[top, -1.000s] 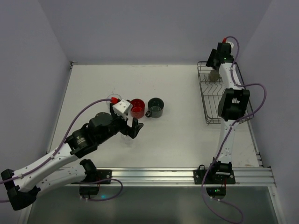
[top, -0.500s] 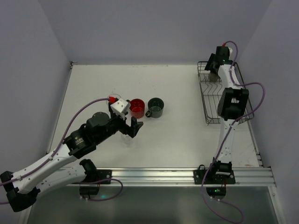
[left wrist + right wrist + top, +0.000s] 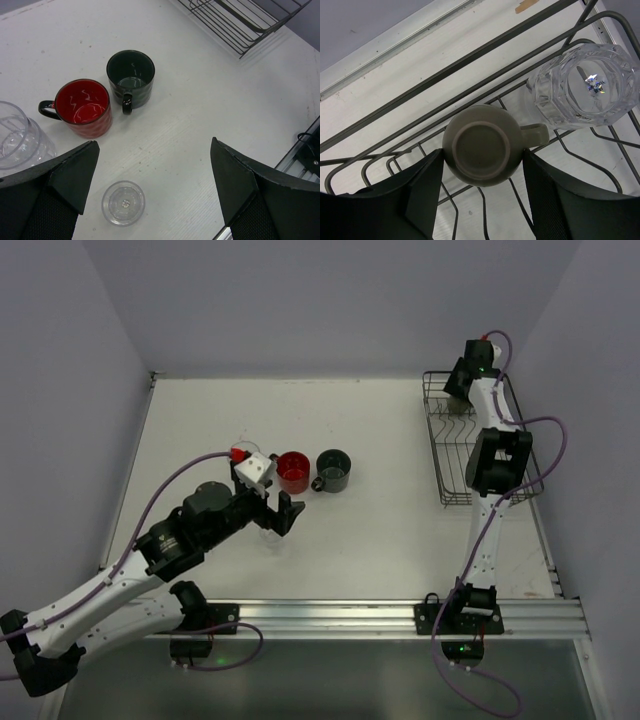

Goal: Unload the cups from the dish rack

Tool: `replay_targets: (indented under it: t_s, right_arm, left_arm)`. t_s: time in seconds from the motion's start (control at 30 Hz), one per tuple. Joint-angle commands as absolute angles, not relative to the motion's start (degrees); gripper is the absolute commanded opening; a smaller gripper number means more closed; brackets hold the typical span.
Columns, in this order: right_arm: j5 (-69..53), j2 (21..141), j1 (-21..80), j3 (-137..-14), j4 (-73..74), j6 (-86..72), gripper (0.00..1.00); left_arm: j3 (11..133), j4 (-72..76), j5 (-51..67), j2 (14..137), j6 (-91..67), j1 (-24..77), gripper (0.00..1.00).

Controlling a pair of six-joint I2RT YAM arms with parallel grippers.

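The black wire dish rack stands at the right. In the right wrist view an olive-tan mug sits upside down in the rack, with a clear glass tumbler beside its handle. My right gripper is at the rack's far end, its fingers touching both sides of the mug. On the table stand a red mug, a dark grey-green mug, a clear glass and a small clear glass. My left gripper hangs open and empty above them.
The red mug and the dark mug stand side by side mid-table, close to my left gripper. A corner of the rack shows in the left wrist view. The metal rail runs along the near edge.
My right gripper has come down over the olive-tan mug, which still partly shows under it in the top view. My left arm has hardly moved, still open.
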State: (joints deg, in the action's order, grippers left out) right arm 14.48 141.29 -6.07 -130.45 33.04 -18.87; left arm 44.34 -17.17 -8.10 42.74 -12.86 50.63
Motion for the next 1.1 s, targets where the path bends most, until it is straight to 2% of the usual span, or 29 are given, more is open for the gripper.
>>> replay_targets:
  t_s: [0.0, 0.03, 0.1, 0.2, 0.23, 0.33, 0.67, 0.97, 1.07]
  right_arm:
    - [15.1, 142.2, -6.8, -133.0, 35.2, -20.1, 0.51]
    - [15.1, 142.1, -6.8, -132.5, 35.2, -20.0, 0.42]
    - [13.5, 140.2, -6.7, -130.0, 32.7, -19.3, 0.38]
    - [12.4, 131.9, -6.6, -117.9, 22.5, -18.6, 0.33]
    - [11.8, 129.4, -6.7, -111.6, 16.7, -18.5, 0.33]
    - [9.8, 121.5, -6.6, -106.3, 10.9, -18.6, 0.33]
    - [6.1, 113.7, -6.6, -105.6, 8.6, -18.7, 0.35]
    - [8.4, 120.3, -7.1, -108.3, 17.0, -16.7, 0.51]
    - [8.0, 124.6, -7.1, -111.9, 20.4, -16.8, 0.6]
  left_arm:
    - [43.5, -14.4, -7.7, 41.2, -12.2, 50.3, 1.0]
    - [43.4, -14.3, -7.7, 41.0, -12.1, 50.3, 1.0]
    - [43.4, -14.2, -7.8, 41.0, -12.1, 50.2, 1.0]
    - [43.4, -13.9, -7.4, 41.4, -12.3, 50.1, 1.0]
    - [43.5, -13.8, -7.2, 41.6, -12.4, 50.1, 1.0]
    - [43.9, -13.3, -6.4, 42.0, -13.0, 50.1, 1.0]
    - [46.0, -12.3, -4.3, 43.9, -16.2, 50.0, 1.0]
    - [46.6, -9.4, -3.5, 45.8, -18.1, 50.0, 1.0]
    - [47.5, -9.1, -3.9, 47.0, -17.8, 50.0, 1.0]
